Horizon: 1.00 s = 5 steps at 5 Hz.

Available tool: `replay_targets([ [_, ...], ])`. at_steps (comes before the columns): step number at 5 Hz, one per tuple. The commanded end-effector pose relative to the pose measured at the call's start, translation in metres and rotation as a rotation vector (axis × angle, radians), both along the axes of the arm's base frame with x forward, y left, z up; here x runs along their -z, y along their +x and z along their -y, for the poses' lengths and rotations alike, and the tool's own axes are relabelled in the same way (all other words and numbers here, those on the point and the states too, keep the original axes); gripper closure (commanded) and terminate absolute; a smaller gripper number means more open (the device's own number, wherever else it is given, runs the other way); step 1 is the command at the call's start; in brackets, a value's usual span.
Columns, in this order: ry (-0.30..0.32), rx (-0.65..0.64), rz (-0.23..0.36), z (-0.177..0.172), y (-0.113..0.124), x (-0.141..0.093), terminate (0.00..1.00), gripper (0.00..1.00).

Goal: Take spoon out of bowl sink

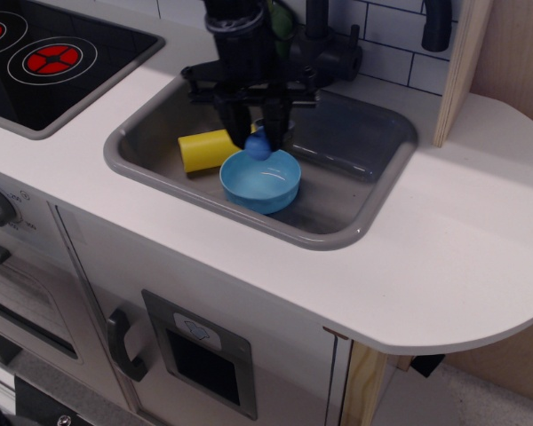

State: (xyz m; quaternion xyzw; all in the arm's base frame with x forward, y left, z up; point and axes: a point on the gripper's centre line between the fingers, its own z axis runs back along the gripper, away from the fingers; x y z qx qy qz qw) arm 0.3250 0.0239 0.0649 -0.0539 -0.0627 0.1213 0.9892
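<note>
My black gripper hangs over the grey sink, just above the far rim of the light-blue bowl. Its fingers are shut on the spoon; only the blue handle end shows between the fingertips, and the dark cup is hidden. The spoon is lifted clear of the bowl, whose inside looks empty. The bowl sits on the sink floor near the front wall.
A yellow bottle lies on its side left of the bowl. A black faucet stands behind the sink. A black stovetop with red rings is to the left. White countertop stretches to the right.
</note>
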Motion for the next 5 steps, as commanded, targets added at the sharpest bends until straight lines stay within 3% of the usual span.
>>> replay_targets([
  [1, 0.053, 0.101, 0.04, 0.038, 0.015, 0.01, 0.0, 1.0],
  [2, 0.045, 0.143, 0.052, 0.052, 0.021, 0.024, 0.0, 1.0],
  [4, 0.078, 0.149, -0.05, 0.058, 0.02, 0.048, 0.0, 1.0],
  [5, 0.087, 0.109, -0.059, 0.058, 0.022, 0.054, 0.0, 0.0],
])
